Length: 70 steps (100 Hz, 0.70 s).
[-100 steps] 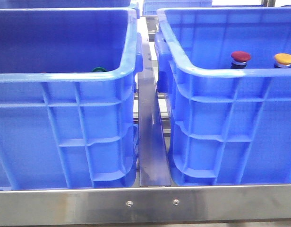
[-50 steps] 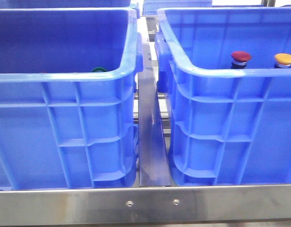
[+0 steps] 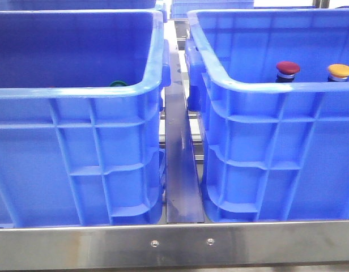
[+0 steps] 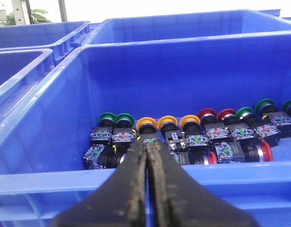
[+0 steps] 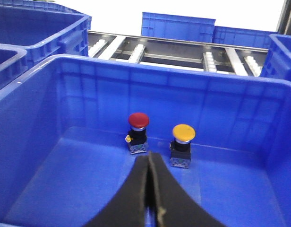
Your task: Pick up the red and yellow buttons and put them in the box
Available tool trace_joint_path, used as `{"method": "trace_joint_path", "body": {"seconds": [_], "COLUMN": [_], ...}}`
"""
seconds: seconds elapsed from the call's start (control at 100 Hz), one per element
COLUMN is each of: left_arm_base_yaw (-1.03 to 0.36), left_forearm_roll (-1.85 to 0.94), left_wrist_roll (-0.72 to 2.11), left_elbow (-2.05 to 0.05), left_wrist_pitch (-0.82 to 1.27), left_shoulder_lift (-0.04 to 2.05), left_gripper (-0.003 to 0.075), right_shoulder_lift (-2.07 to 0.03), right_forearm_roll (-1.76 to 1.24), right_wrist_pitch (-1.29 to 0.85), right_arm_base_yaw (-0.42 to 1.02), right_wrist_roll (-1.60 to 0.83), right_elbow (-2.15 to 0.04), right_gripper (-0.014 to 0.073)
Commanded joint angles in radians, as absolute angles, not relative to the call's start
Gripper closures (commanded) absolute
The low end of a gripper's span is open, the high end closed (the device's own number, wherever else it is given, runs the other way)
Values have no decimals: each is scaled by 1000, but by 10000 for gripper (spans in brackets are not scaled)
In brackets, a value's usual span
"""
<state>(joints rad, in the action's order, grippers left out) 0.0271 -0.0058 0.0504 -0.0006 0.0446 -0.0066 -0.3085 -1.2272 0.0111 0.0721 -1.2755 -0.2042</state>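
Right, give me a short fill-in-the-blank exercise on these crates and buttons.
1. The red button and the yellow button stand upright in the ____ crate of the front view.
2. Beside the red button, the crate floor holds ____ other button.
3. The left tool has its fingers ____.
4. The left wrist view's crate holds green, red and ____ buttons.

Missing words: right; one; shut; yellow

Probably a factory line: blue crates on a steel roller conveyor.
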Motion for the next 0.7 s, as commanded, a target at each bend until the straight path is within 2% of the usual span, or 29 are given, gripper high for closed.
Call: {"method": "trace_joint_path", "body": {"seconds": [0.0,0.14,0.23,0.33,0.58,0.69], "left_arm_base_yaw": [29,29,29,29,29,29], "left_forearm_roll": [-11,-11,-11,-11,-11,-11], "left_wrist_roll": [48,48,48,48,48,48], "left_elbow": [19,19,19,19,19,19], "left_wrist_pitch": [-39,-39,-39,-39,-39,-39], "left_shoulder_lift": [-37,-37,-37,-37,-37,-37], "left_gripper": [741,741,741,741,741,741], "right_shoulder_lift": [-313,-312,-308,-283,-168,-93], "right_forearm_roll": [-731,-131,108,164,62,75], "right_wrist_pitch": [30,-30,-48,14,276,187], "right_arm_base_yaw": [61,-14,-29,-36,-68,-69], "right_wrist_roll": [-793,-151,72,154,154,151], "right_elbow": [-225,-219,-217,-185,38,33], "right_gripper": [662,662,662,662,662,662]}}
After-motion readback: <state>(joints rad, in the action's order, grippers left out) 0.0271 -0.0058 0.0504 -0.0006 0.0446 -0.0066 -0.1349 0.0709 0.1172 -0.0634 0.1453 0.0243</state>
